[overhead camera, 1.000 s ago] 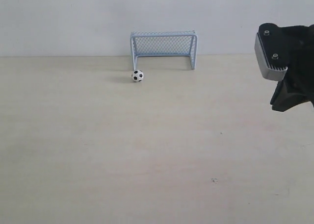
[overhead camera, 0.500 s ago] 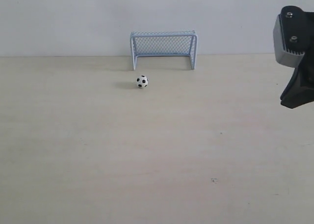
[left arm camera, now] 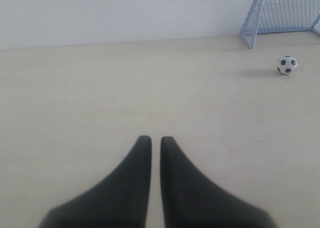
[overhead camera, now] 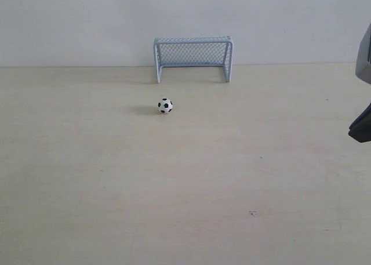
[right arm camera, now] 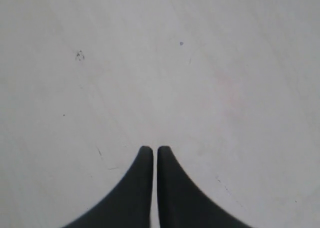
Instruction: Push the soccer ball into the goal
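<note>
The soccer ball rests on the table in front of the goal, a short way out from its left post. The left wrist view also shows the ball and part of the goal far off. My left gripper is shut and empty, well away from the ball; it does not show in the exterior view. My right gripper is shut and empty above bare table. Only a dark piece of the right arm shows at the exterior view's right edge.
The pale wooden table runs back to a white wall just behind the goal. A few small dark marks dot the surface.
The ball has rolled away from the goal's left post toward the front. The right arm has drawn off to the right, almost out of the exterior view.
</note>
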Controlling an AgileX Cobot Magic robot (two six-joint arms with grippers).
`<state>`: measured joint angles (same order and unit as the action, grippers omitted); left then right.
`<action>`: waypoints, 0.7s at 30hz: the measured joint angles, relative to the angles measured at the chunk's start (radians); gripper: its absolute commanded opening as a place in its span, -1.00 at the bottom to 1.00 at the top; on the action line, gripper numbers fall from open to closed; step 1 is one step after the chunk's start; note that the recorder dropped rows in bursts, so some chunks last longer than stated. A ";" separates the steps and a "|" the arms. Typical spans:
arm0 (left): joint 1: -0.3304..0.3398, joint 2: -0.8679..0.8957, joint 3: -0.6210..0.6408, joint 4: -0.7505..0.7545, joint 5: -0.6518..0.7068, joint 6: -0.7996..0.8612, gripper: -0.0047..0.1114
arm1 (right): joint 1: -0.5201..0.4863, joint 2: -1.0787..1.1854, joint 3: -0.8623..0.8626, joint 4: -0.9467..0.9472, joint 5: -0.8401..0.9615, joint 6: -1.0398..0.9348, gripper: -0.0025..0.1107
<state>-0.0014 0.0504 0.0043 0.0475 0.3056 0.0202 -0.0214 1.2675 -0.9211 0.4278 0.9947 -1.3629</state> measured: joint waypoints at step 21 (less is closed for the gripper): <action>0.000 0.000 0.000 0.000 0.000 0.000 -0.81 | -0.002 -0.202 0.174 0.084 -0.033 0.074 -0.96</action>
<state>-0.0014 0.0504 0.0043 0.0475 0.3056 0.0202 -0.0232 1.0656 -0.7471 0.5122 0.9617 -1.2894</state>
